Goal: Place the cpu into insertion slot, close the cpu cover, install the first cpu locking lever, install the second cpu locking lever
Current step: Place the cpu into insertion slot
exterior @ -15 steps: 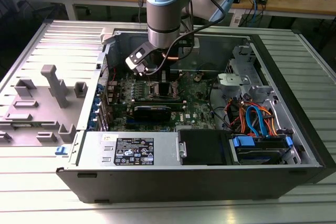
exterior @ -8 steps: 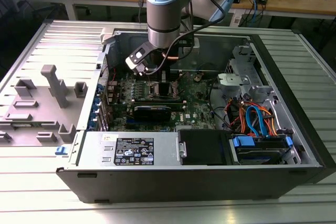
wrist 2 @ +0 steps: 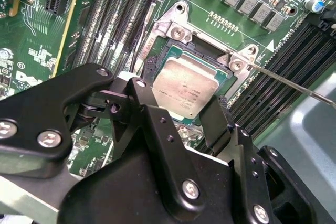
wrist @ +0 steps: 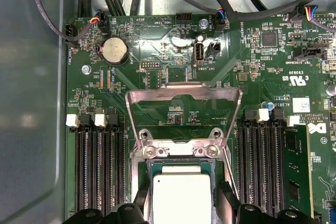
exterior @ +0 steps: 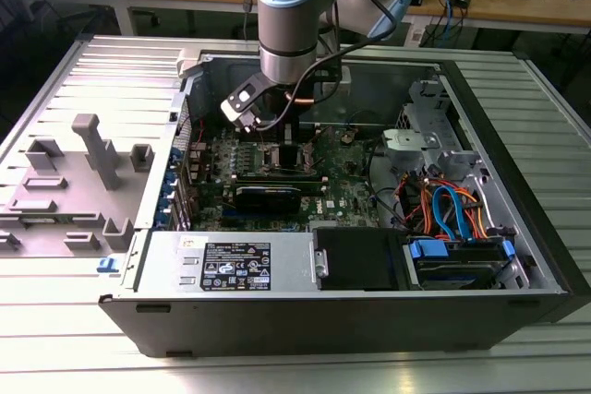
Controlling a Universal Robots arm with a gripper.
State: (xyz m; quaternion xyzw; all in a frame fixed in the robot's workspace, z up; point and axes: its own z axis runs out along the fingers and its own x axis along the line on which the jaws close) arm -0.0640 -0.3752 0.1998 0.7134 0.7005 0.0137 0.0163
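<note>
— Where's the cpu?
— The fingers of the gripper pinch it by two opposite edges. It lies flat, metal top up, sides square with the insertion slot under it.
— Room around it?
— Tight: memory slots flank both sides. Beyond, the cpu cover stands swung open over the green board, inside the open computer case.

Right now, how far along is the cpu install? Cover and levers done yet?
Still on step one. The gripper has its fingers closed on the cpu, which sits at the insertion slot; I cannot tell whether it is fully seated. Left to do: the cpu cover is open, swung off the slot, and one locking lever sticks out unlatched.
</note>
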